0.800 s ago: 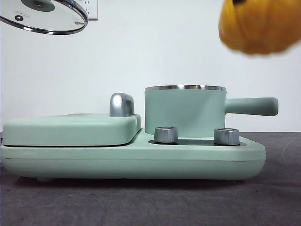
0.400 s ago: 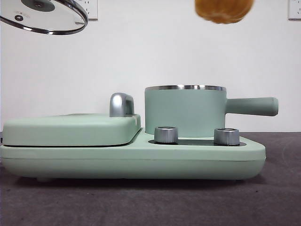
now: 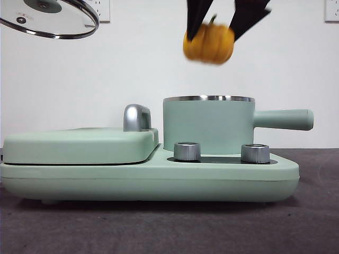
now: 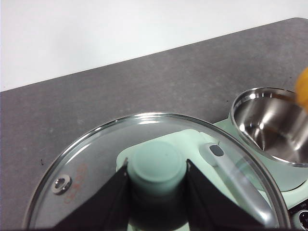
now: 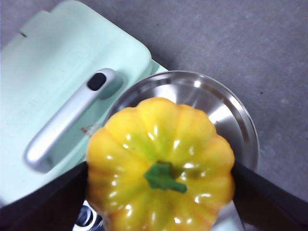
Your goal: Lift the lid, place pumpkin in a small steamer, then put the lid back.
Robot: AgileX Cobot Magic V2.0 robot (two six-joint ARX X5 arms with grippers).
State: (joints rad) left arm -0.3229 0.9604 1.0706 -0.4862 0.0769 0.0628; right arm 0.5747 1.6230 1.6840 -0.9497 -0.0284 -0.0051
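The mint-green small steamer stands uncovered on the cooker base, its long handle pointing right; its steel inside shows in the wrist views. My right gripper is shut on the yellow-orange pumpkin, which hangs straight above the steamer's rim, stem up. High at the far left, the glass lid is held by its mint knob in my shut left gripper, above the griddle side.
The flat mint griddle cover with its chrome handle lies left of the steamer. Two chrome dials sit on the cooker base. Dark grey tabletop runs in front.
The pumpkin has travelled left from the top right corner and come up over the steamer, with the black jaws now in view. The lid has stayed put.
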